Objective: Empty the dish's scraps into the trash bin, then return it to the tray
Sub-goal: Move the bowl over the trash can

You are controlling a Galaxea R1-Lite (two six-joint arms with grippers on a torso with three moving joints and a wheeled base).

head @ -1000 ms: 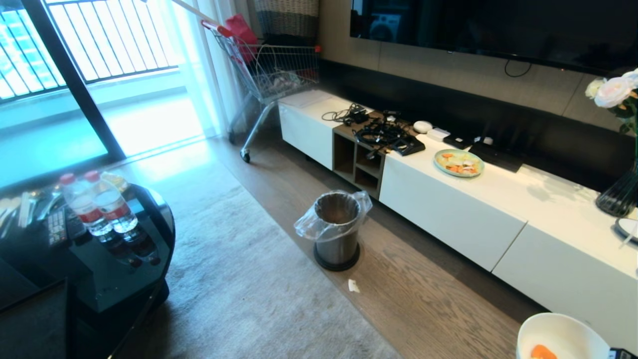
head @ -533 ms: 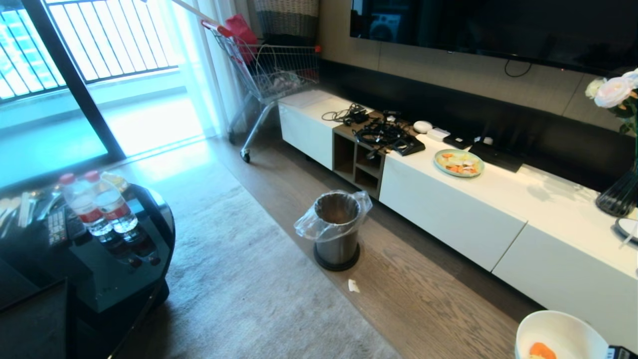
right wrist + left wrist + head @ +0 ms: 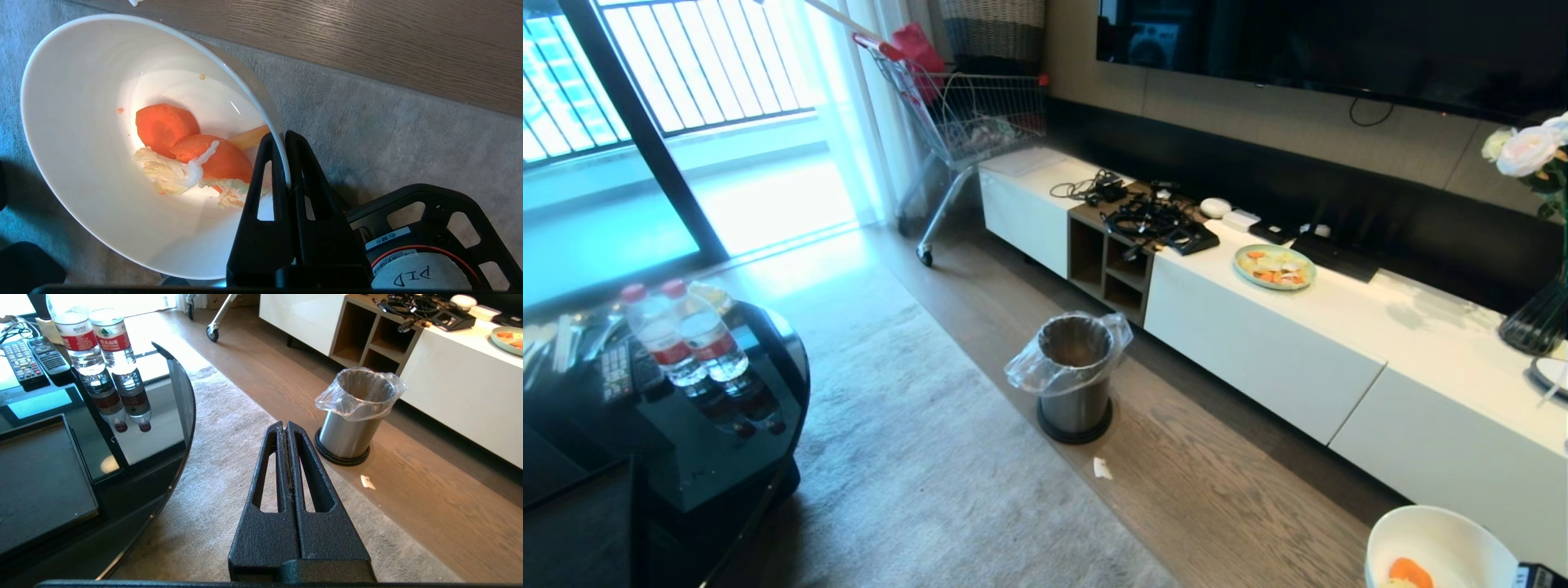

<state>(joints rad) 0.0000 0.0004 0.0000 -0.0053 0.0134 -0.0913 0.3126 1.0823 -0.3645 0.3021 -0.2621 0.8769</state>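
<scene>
Right gripper [image 3: 286, 136]: jaws clamped on the rim of the dish [image 3: 81, 171], one inside, one outside. The dish holds the scraps [image 3: 192, 159]: two orange slices plus pale pieces. Left gripper [image 3: 286, 425]: jaws together, holding nothing. One trash bin [image 3: 353, 416] stands beyond them; one tray [image 3: 41, 477] lies alongside on the bench [image 3: 182, 392], two bottles [image 3: 98, 347] farther off.

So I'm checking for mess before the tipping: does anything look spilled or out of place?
Yes: a small white scrap lies on the wood floor just beside the trash bin, outside it. Nothing else looks spilled.
</scene>
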